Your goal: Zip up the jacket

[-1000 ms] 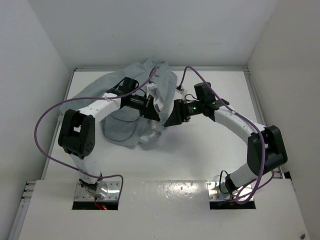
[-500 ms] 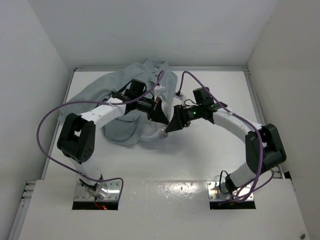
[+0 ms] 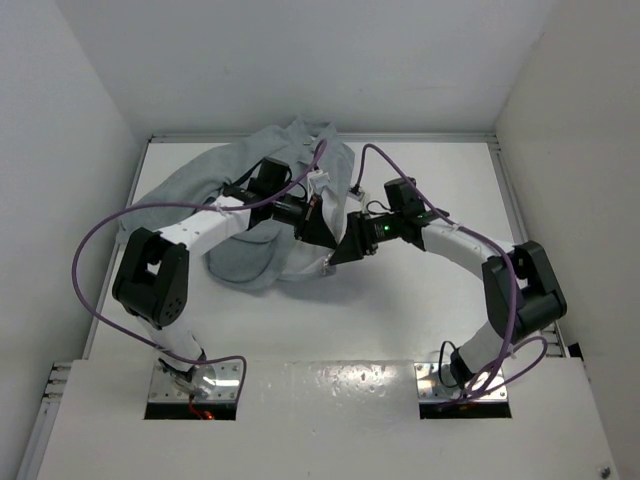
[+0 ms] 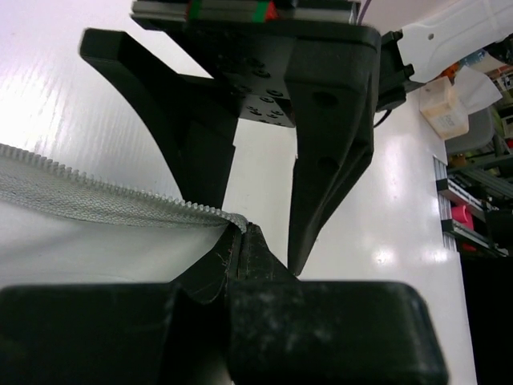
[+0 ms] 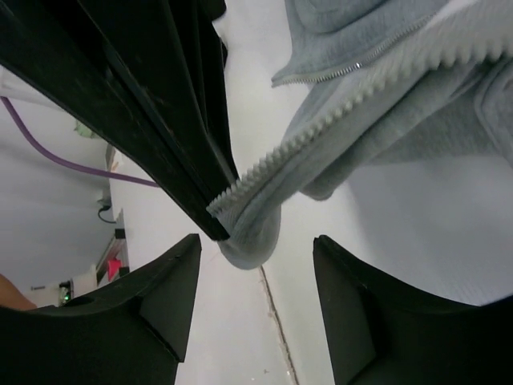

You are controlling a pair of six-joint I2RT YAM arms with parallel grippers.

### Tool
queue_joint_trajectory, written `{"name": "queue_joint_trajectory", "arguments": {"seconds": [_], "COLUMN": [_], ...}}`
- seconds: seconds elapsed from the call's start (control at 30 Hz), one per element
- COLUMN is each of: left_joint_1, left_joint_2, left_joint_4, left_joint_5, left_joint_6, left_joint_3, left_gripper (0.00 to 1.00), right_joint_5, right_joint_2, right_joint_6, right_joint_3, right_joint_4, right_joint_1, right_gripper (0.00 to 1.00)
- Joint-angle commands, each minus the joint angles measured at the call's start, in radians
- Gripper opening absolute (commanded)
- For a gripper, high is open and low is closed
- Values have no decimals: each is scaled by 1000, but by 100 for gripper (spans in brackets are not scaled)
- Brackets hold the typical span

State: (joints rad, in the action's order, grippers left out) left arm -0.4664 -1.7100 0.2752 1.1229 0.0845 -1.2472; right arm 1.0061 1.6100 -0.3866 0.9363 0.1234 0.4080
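Observation:
The light grey jacket point(image 3: 245, 262) lies bunched at the table's back left. My left gripper point(image 3: 324, 242) is shut on the lower end of one zipper edge and holds it lifted. In the left wrist view the toothed zipper tape point(image 4: 120, 200) runs in from the left and ends pinched at my left gripper point(image 4: 244, 234). My right gripper point(image 3: 339, 254) is open, facing the left one. In the right wrist view the pinched zipper end point(image 5: 252, 228) hangs just above the gap of my right gripper point(image 5: 256, 277), untouched. The other zipper edge point(image 5: 353, 68) lies further back.
The left gripper's black fingers point(image 5: 160, 120) fill the upper left of the right wrist view. White walls enclose the table point(image 3: 420, 300) at the back and both sides. Purple cables point(image 3: 90, 250) loop off both arms. A table seam point(image 5: 272, 321) runs under the right gripper.
The left gripper has carried the zipper end to the right and slightly nearer. The right gripper has moved down, so its open fingers now sit close to the held end.

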Motion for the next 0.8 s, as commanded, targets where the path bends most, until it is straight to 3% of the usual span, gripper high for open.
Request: {"name": "queue_joint_trajectory", "arguments": {"seconds": [0.0, 0.27, 0.77], "left_joint_1": [-6, 12, 34], "left_joint_2": [44, 26, -11], "left_joint_4": [-44, -44, -82], "left_joint_5": [60, 69, 97], "left_joint_6": [0, 0, 52], "left_joint_3": [9, 0, -29], "left_gripper": [0, 0, 0], "right_joint_5": [67, 134, 180], "right_joint_2": [19, 33, -2], "right_joint_6": [-54, -87, 26], "right_joint_3": [-5, -7, -34], "right_joint_4": [-178, -249, -149], "right_joint_1": [-1, 12, 31], "right_gripper": [58, 41, 33]}}
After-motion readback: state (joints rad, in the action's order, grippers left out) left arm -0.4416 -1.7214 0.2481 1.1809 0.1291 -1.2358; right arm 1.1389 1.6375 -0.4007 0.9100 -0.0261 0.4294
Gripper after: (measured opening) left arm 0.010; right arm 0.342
